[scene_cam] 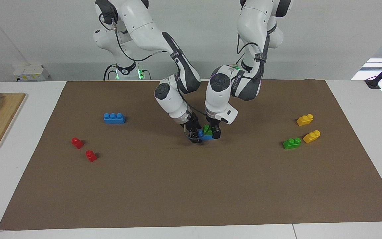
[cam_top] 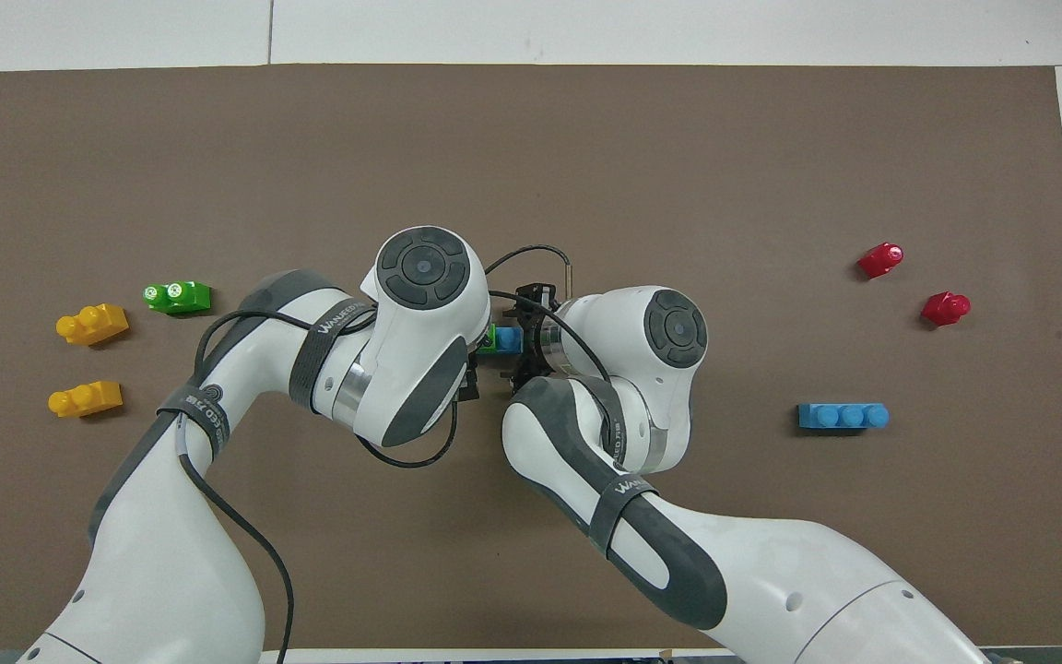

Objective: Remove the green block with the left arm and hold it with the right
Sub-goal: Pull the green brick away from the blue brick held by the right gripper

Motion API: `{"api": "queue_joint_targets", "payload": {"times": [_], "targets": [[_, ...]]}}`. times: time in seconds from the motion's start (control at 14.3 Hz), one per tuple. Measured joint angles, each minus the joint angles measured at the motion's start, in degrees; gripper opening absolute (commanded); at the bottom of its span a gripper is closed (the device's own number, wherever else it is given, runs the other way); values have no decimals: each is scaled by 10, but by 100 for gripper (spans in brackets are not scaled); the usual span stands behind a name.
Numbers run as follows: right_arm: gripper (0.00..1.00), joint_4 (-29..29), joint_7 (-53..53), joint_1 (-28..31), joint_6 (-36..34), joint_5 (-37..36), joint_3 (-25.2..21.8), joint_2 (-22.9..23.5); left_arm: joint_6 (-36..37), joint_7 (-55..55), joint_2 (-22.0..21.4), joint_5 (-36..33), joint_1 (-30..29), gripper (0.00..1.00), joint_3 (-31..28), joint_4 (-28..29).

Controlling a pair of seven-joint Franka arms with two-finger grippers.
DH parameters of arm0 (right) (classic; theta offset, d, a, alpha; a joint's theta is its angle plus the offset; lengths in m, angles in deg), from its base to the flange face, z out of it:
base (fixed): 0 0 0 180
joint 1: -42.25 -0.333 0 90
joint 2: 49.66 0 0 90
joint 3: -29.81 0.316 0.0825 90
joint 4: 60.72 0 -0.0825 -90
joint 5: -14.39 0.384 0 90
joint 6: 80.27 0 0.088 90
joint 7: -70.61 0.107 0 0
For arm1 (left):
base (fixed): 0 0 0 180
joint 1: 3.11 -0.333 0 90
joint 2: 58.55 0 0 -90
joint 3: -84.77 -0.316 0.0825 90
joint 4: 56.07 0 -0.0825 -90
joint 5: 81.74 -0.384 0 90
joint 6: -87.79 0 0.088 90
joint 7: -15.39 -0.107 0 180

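Both grippers meet mid-mat: left gripper [scene_cam: 213, 132] is open at the green block [scene_cam: 207, 130], which sits stacked on a small blue block [scene_cam: 205, 136] that the right gripper [scene_cam: 193, 134] clamps. The pair is low over the brown mat [scene_cam: 177, 186]. A second green brick [scene_cam: 291, 143] lies beside two yellow bricks [scene_cam: 304, 119] at the left arm's end; a long blue brick [scene_cam: 114, 118] and two red bricks [scene_cam: 77, 142] at the right arm's end.

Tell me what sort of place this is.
Probably a robotics lab bench: two arms work over a brown mat on a white table, with toy bricks scattered about, such as a blue three-stud brick and yellow bricks.
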Motion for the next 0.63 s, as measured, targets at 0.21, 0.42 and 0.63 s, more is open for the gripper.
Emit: {"api": "queue_joint_targets", "payload": {"times": [0.21, 0.42, 0.63], "targets": [[43, 1, 0, 0, 0, 0, 0, 0, -2, 7, 0, 0, 4, 100, 2, 0], [0, 7, 0, -7, 0, 0, 0, 0, -3, 10, 0, 0, 5, 100, 2, 0], [0, 7, 0, -11, 8, 0, 0, 1, -3, 11, 0, 0, 6, 98, 2, 0]]}}
